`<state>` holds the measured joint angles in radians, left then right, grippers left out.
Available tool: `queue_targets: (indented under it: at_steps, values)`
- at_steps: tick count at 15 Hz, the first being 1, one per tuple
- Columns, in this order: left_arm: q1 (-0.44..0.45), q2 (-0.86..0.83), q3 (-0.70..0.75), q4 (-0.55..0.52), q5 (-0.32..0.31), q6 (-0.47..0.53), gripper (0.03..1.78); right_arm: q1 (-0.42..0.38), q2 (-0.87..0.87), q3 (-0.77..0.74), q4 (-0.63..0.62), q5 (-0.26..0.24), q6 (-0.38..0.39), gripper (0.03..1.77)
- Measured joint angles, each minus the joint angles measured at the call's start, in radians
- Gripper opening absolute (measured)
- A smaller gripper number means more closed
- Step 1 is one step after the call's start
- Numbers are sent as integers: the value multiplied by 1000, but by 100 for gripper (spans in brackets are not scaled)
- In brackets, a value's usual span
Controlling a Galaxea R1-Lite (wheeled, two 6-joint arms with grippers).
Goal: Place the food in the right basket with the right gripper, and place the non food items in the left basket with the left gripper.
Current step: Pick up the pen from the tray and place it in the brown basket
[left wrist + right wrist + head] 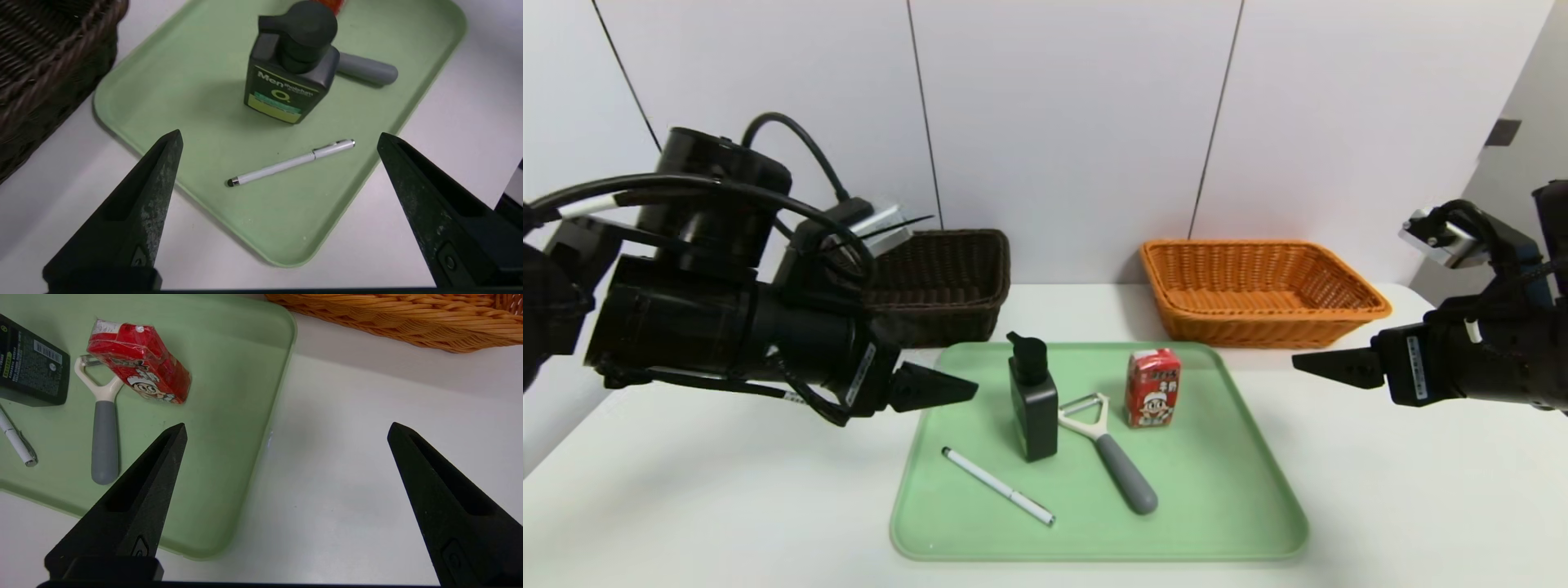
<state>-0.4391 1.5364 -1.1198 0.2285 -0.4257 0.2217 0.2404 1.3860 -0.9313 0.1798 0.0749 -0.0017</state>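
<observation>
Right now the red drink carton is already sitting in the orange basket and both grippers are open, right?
Not quite. The head view shows the red drink carton standing on the green tray, and the orange basket holds nothing. Left gripper and right gripper are open.

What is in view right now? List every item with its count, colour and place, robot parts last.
pump bottle: one, black with green label, upright on the tray, left of centre
pen: one, white, lying on the tray's near left part
Y-peeler: one, white head, grey handle, lying mid-tray
drink carton: one, red, upright on the tray, right of the peeler
tray: one, pale green, centre of the table
left basket: one, dark brown wicker, behind the tray's left corner
right basket: one, orange wicker, behind the tray's right corner
table: one, white
left hand: open, at the tray's left edge
right hand: open, right of the tray
</observation>
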Motion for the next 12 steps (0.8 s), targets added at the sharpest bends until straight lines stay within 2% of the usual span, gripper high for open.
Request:
queue_targets:
  at_steps: [4, 6, 9, 12]
  values:
    - [0, 52, -16, 85, -106, 187, 169, 4, 20, 0, 0, 1, 4, 169]
    - [0, 71, -19, 103, -115, 268, 169, 4, 21, 0, -1, 6, 20, 169]
    - [-2, 105, -20, 146, -118, 435, 169, 4, 20, 5, 8, 40, 24, 169]
    - [-9, 147, -26, 169, -118, 608, 169, 8, 14, 2, 8, 42, 23, 169]
